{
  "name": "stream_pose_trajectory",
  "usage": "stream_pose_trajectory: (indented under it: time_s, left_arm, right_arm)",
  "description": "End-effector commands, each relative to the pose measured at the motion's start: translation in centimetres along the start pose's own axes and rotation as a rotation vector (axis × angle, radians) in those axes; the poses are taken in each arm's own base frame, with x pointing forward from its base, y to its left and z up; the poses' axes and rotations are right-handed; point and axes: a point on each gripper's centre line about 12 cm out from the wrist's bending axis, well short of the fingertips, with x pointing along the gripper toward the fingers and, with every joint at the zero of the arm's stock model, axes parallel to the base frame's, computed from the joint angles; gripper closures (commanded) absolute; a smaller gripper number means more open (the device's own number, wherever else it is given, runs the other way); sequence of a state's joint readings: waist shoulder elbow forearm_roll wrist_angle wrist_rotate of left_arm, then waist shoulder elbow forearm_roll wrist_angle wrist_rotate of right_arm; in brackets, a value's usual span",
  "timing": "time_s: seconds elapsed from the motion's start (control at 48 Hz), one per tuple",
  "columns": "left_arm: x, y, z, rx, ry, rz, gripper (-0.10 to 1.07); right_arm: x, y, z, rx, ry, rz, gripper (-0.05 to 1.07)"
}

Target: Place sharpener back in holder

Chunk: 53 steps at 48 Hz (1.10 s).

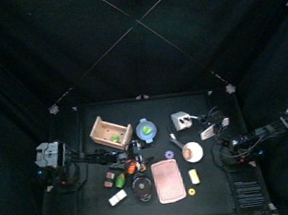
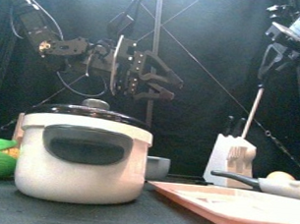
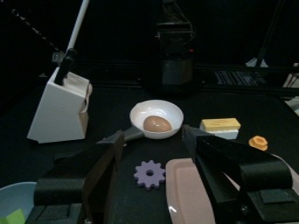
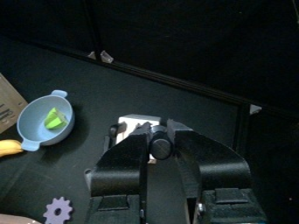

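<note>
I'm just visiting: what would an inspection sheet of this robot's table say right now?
Surface: black table, crowded.
Job's things: long thin sharpener rod reaches down to the light-grey boxy holder.
Clutter: white bowl with a brown egg, purple gear, blue bowl, white pot, pink tray.
Grippers: right gripper shut on the sharpener; left gripper open, empty.
Cables: black cables loop on the left arm.
Surroundings: black curtains.

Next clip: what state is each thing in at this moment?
sharpener: tilted, lower end at holder's top
holder: upright
right pincer: shut on sharpener
left pincer: open, empty
pot: lid on
white bowl: holds a brown round thing
blue bowl: holds something green
</note>
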<state>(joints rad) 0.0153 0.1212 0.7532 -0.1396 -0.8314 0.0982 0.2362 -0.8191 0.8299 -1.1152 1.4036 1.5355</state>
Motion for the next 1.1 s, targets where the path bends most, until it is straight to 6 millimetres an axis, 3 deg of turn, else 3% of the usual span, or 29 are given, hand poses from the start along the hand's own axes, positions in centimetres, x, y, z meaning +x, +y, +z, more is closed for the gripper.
stream_pose_trajectory:
  time_s: [0.0, 1.083]
  left_arm:
    - [0.11, 0.06, 0.66, 0.000, -0.024, 0.003, 0.06]
    - [0.05, 0.07, 0.31, 0.002, -0.014, 0.002, 0.06]
  right_arm:
    - [0.08, 0.12, 0.24, 0.011, -0.001, 0.003, 0.52]
    - [0.41, 0.29, 0.28, 0.021, -0.007, 0.015, 0.52]
